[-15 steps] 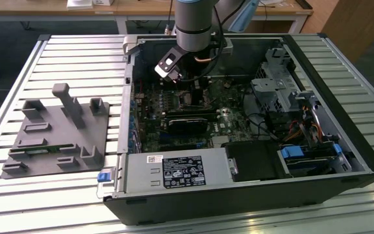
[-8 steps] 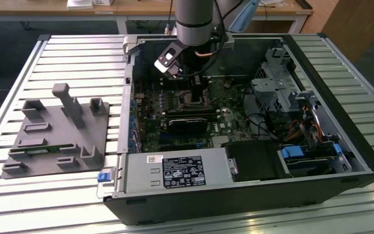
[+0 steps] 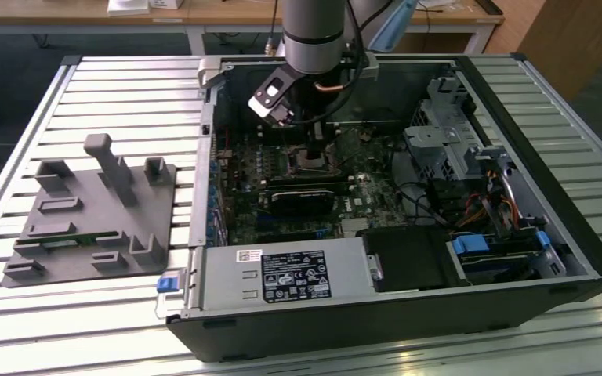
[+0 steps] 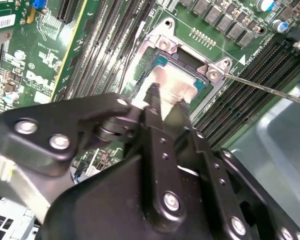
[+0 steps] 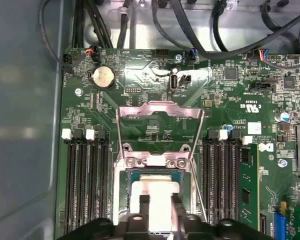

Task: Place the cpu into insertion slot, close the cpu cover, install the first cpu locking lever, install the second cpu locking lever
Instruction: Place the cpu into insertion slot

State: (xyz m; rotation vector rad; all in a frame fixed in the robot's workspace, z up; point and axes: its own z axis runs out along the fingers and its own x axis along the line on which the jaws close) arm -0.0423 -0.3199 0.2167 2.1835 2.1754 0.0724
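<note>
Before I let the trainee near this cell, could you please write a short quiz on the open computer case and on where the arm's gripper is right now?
1. True or false: the square silver metal cpu cover is closed down flat.
2. What lies right under the black gripper? A) a round coin battery B) the small square silver-topped cpu C) a blue cable plug
3. Fill in: the grey moulded fixture plate sits outside the black computer case, on the exterior view's ____.
Key: 1 false, it is swung open; 2 B; 3 left.
</note>
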